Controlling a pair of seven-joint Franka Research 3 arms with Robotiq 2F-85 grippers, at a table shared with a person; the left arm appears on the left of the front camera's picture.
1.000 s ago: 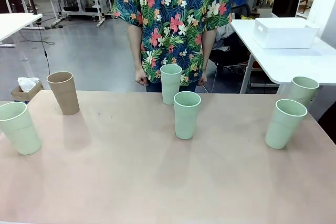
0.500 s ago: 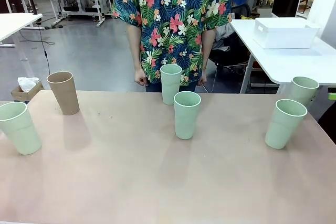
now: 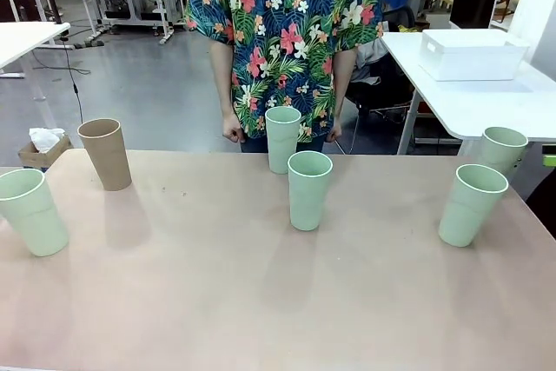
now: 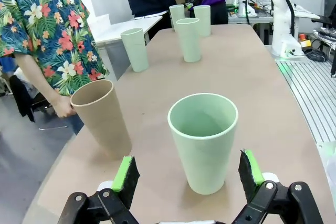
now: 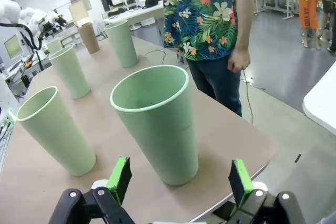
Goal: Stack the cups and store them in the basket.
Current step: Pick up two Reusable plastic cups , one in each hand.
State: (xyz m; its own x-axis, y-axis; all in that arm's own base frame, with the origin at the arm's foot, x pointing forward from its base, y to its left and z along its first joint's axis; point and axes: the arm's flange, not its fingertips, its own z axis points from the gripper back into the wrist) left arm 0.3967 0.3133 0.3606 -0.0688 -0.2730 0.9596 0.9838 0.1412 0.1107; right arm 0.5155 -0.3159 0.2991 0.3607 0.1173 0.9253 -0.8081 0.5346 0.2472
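The front view takes in six tall tapered matte cups, upright and apart on the pinkish-tan tabletop: the tan-brown cup far left, the left mint-green cup nearer, and four more mint ones at centre and right. The white rectangular plastic basket sits far right on a separate white table.

The left wrist view shows the left end effector released, its pads flanking the left mint-green cup without touching. The right wrist view shows the right end effector released likewise around the far-right mint-green cup.
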